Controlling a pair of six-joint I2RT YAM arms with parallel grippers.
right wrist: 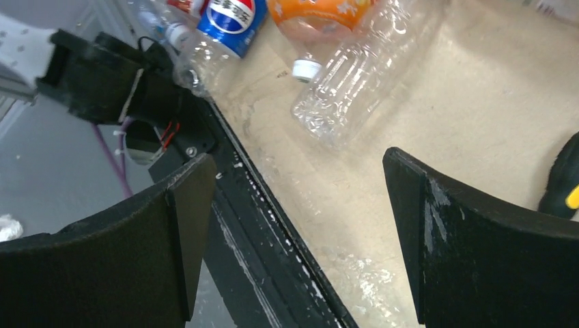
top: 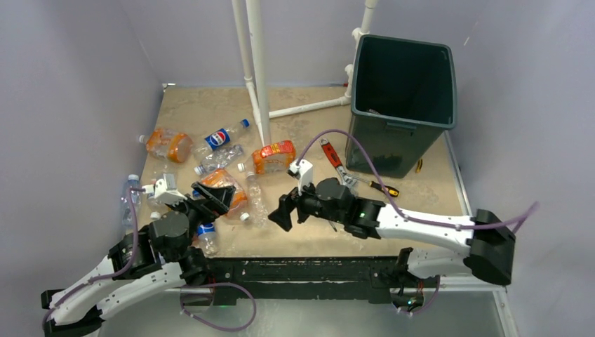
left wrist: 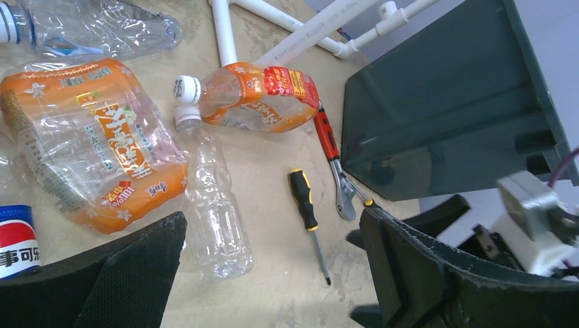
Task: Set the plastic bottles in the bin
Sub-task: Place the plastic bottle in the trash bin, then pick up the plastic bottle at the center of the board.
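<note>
The dark green bin [top: 390,142] stands at the back right, its wall [left wrist: 444,116] also showing at the upper right of the left wrist view. Several plastic bottles lie on the left half of the table: a Pepsi bottle [top: 223,137], an orange bottle [top: 273,156], a crushed orange bottle [left wrist: 89,143] and a clear bottle [left wrist: 215,212]. My left gripper [top: 212,197] hangs open above them, with nothing between its fingers [left wrist: 102,273]. My right gripper [top: 281,213] is open and empty over the table's near edge, with the clear bottle [right wrist: 362,75] just beyond it.
A red-handled wrench [top: 332,156] and a yellow-and-black screwdriver [left wrist: 304,201] lie in front of the bin. White pipes [top: 256,70] rise at the back middle. The black front rail [right wrist: 273,225] runs below the right gripper. Grey walls close in the sides.
</note>
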